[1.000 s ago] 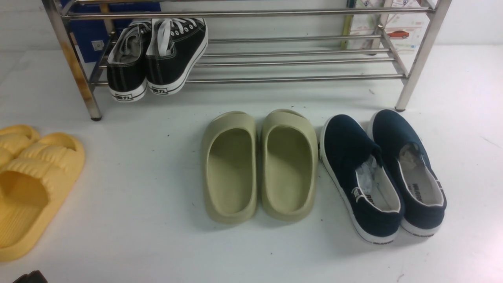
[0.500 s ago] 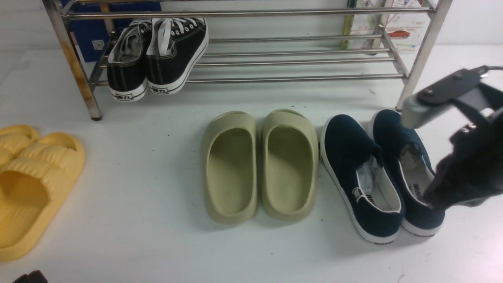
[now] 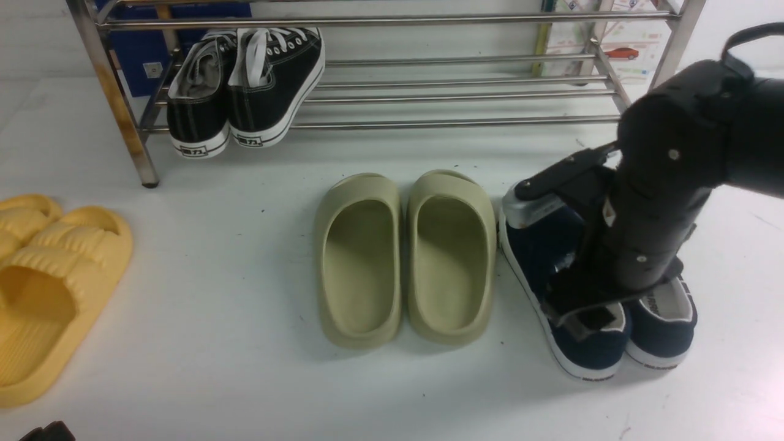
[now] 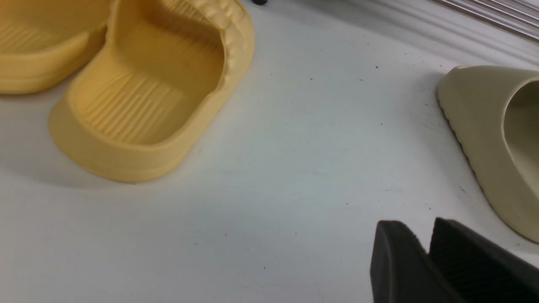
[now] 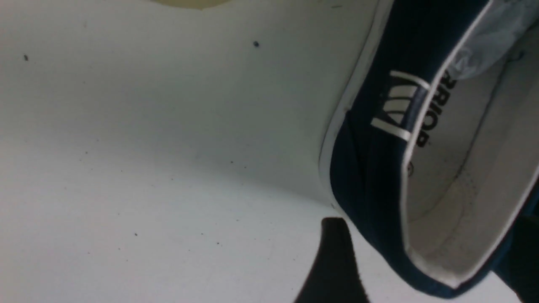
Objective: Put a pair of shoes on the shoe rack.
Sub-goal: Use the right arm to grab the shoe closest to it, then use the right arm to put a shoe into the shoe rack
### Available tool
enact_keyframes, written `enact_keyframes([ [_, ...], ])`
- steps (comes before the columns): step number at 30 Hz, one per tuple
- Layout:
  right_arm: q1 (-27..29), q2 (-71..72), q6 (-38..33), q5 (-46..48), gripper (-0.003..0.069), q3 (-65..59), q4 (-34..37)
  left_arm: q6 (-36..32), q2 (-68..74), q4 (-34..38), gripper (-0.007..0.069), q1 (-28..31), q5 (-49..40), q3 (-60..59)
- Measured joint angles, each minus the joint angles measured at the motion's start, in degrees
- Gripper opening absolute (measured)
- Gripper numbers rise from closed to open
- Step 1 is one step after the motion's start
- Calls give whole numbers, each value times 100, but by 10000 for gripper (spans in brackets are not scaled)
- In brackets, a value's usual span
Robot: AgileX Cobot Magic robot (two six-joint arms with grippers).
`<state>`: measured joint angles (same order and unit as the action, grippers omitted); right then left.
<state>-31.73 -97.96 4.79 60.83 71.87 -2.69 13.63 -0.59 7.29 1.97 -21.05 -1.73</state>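
Note:
The pair of shoes, navy slip-ons with white soles, stands on the white floor in front of the shoe rack's (image 3: 453, 122) right end. My right arm covers most of it. The left shoe (image 3: 542, 245) shows its toe and heel, the right shoe (image 3: 664, 334) only its heel. My right gripper (image 3: 589, 317) is open and low over the left shoe's heel. In the right wrist view its fingers stand either side of that shoe's (image 5: 370, 168) heel end, not touching. My left gripper (image 4: 419, 233) hovers above bare floor, tips slightly apart, nothing between them.
Black lace-up sneakers (image 3: 245, 92) sit on the rack's left end. Olive slides (image 3: 404, 257) lie just left of the navy shoes, one olive slide (image 4: 497, 139) near my left gripper. Yellow slides (image 3: 49, 288) lie at the far left.
My right arm came in from the right and dropped over the navy shoes, and its jaws opened wide. The shoes have not moved.

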Motion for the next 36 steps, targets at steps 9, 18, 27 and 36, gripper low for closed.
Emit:
enact_keyframes([
  [9,-10,-607,53,-110,388,25,269,0,0,0,145,0,0,0],
  [18,-10,-664,159,206,55,424,375,0,0,0,149,0,0,0],
  [27,-27,-354,220,1002,56,1484,807,0,0,0,155,0,0,0],
  [36,-27,-483,220,1076,56,2512,424,0,0,0,165,0,0,0],
])
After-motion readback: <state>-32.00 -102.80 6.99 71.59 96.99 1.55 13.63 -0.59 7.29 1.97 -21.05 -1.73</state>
